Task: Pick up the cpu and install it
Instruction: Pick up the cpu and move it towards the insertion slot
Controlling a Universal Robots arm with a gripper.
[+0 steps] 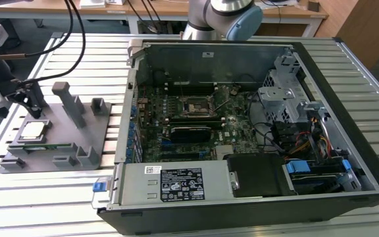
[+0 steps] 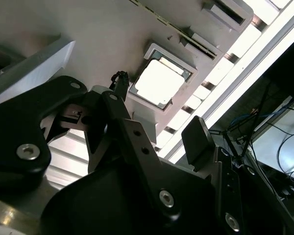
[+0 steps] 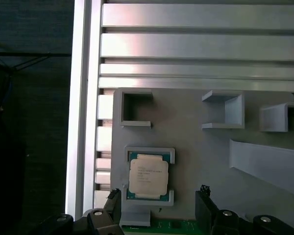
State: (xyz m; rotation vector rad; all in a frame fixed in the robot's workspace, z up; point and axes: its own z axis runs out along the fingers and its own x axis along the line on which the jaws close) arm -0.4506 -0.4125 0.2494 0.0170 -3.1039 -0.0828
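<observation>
You're looking at the gripper hovering with fingers spread wide, holding nothing. The cpu is lying flat in its recess on the grey fixture, just beneath, nearer one finger.

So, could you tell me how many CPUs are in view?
1: the cpu lies in its recess on the grey holder, at the exterior view's left. Others may be hidden.

cpu lettering — too small to read
</observation>
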